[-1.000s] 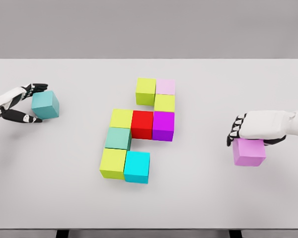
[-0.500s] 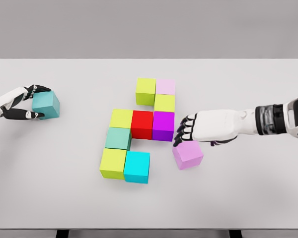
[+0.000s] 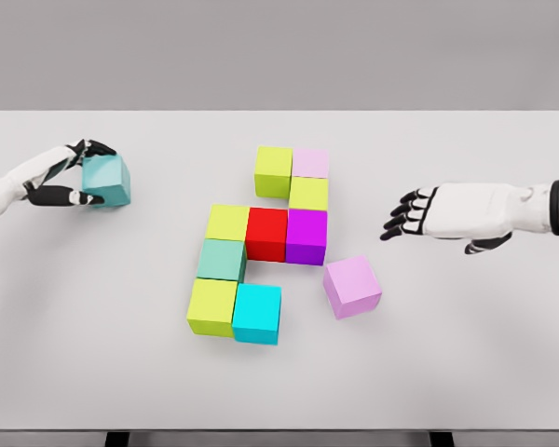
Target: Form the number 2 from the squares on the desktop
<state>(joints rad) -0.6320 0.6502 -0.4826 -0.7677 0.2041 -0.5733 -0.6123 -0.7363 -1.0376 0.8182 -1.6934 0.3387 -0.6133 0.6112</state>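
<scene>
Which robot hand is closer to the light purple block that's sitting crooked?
The right hand. It hovers open just up and to the right of the light purple block, not touching it. The left hand is far across the table, gripping a teal block.

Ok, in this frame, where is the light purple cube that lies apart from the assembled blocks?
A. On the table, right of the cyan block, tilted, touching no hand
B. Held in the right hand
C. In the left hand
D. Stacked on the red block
A: the light purple cube sits skewed on the table, while the right hand hovers open beside it.
</scene>
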